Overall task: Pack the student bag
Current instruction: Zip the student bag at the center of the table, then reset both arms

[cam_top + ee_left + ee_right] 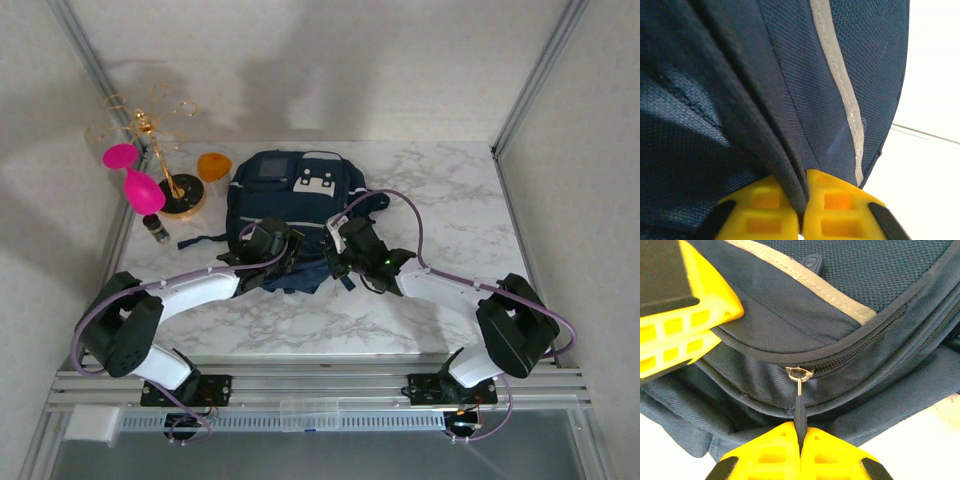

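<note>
**Overhead view.** The student bag (290, 195) lies flat at the middle of the marble desk (450, 200). Its square front panel (272, 168) and white buckled patch (318, 183) face up, at the end farthest from the arm bases. I have both arms reaching in to the bag's near edge, where the left gripper (290, 250) and the right gripper (335, 258) sit close beside one another on the fabric. To the left of the bag stand a gold wire stand (165, 150), two pink cups (135, 178), an orange cup (213, 166) near the bag's corner, and a small dark bottle (157, 230).

**Left wrist view.** The yellow fingers (760, 210) of my left gripper are pressed together on a dark piped fold of the bag, which rises from between them. A pale stripe (845, 100) runs down the navy mesh just to the right of that fold.

**Right wrist view.** My right gripper is clamped on the dark zipper pull (798, 407), which hangs from a metal slider (800, 373) on a curved zip. Right of the slider the zip teeth look closed. Left of it I cannot tell. The left gripper's yellow fingers appear at upper left, touching the bag fabric just above the zip line.
</note>
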`<state>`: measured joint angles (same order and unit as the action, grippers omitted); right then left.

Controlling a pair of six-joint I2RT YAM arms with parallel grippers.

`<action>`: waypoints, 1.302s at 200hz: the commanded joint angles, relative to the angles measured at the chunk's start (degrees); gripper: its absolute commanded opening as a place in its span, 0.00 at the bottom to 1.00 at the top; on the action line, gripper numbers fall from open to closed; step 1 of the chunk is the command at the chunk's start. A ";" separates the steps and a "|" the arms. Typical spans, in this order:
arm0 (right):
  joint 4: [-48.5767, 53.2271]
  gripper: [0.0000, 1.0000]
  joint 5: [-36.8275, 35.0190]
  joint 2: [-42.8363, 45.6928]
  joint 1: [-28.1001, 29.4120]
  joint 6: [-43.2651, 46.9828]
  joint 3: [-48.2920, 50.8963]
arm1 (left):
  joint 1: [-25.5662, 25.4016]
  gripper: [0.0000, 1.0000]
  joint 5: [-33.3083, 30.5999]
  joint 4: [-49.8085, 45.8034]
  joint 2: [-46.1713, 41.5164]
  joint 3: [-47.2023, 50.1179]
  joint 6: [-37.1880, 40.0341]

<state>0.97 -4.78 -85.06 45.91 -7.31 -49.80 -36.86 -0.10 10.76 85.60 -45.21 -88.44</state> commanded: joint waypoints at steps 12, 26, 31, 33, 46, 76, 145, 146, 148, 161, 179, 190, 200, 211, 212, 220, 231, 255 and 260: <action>-1.65 0.00 -5.33 0.84 -1.50 -2.17 1.50 | 1.83 0.00 -3.97 -1.62 -2.51 -0.86 3.51; -2.49 0.00 -4.57 0.76 -3.61 -3.44 1.79 | 2.23 0.00 -3.52 -3.83 -4.06 -0.49 4.52; -2.76 0.00 -4.97 0.82 -4.24 -3.77 1.86 | 2.31 0.00 -3.42 -4.03 -4.58 0.02 5.03; -2.85 0.00 -5.20 0.83 -4.40 -3.87 1.89 | 2.38 0.00 -3.35 -4.18 -4.92 0.25 5.17; -3.25 0.00 -6.87 1.24 -5.64 -4.20 2.20 | 3.16 0.00 -2.47 -4.72 -6.65 1.84 5.65; -4.78 0.00 -6.51 1.49 -9.71 -4.66 1.86 | 4.94 0.00 -0.32 -5.74 -8.86 3.72 8.27; -8.76 0.00 -3.45 -4.30 -13.56 -2.80 -4.42 | 5.13 0.00 2.26 -7.43 -8.38 2.59 12.04; -8.73 0.00 -3.51 -4.36 -13.56 -2.80 -4.51 | 5.13 0.00 2.32 -7.43 -8.36 2.59 12.05; -8.60 0.00 -3.73 -4.45 -13.57 -2.80 -4.69 | 5.13 0.00 2.43 -7.43 -8.24 2.52 12.15; -7.83 0.00 -4.23 -5.09 -13.57 -2.48 -5.67 | 5.09 0.00 2.55 -7.52 -8.04 2.30 12.62; -7.59 0.00 0.88 -4.57 -13.57 -0.60 -6.12 | 5.20 0.00 3.27 -7.43 -7.65 1.81 13.40; -8.00 0.07 3.66 -3.07 -13.57 0.15 -5.14 | 5.31 0.11 4.16 -7.55 -7.60 1.00 14.76; -7.56 0.28 3.59 -1.34 -13.57 -0.68 -4.38 | 5.40 0.33 4.23 -8.80 -7.92 -0.02 16.54; -6.75 0.49 2.97 1.04 -13.82 -1.44 -3.78 | 5.47 0.50 4.02 -10.37 -8.91 -0.95 19.18; -6.67 0.50 2.91 1.26 -13.82 -1.55 -3.75 | 5.48 0.51 3.95 -10.57 -9.02 -1.03 19.40; -5.90 0.61 1.30 3.20 -14.00 -2.40 -3.26 | 5.65 0.59 2.99 -12.92 -10.35 -1.64 21.14; -4.84 0.74 -2.06 6.04 -14.70 -3.71 -2.34 | 6.25 0.68 1.79 -15.76 -12.51 -1.90 23.38; -3.43 0.92 -15.23 12.22 -19.18 -9.28 1.73 | 10.15 0.90 -1.54 -23.28 -19.11 -2.24 30.21; -3.80 0.94 -17.25 13.31 -21.00 -10.30 2.99 | 10.88 0.95 -4.50 -25.09 -20.79 -2.33 32.77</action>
<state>-3.66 -7.42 -77.52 29.87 -11.70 -51.18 -29.50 3.27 -3.92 71.72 -45.21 -65.80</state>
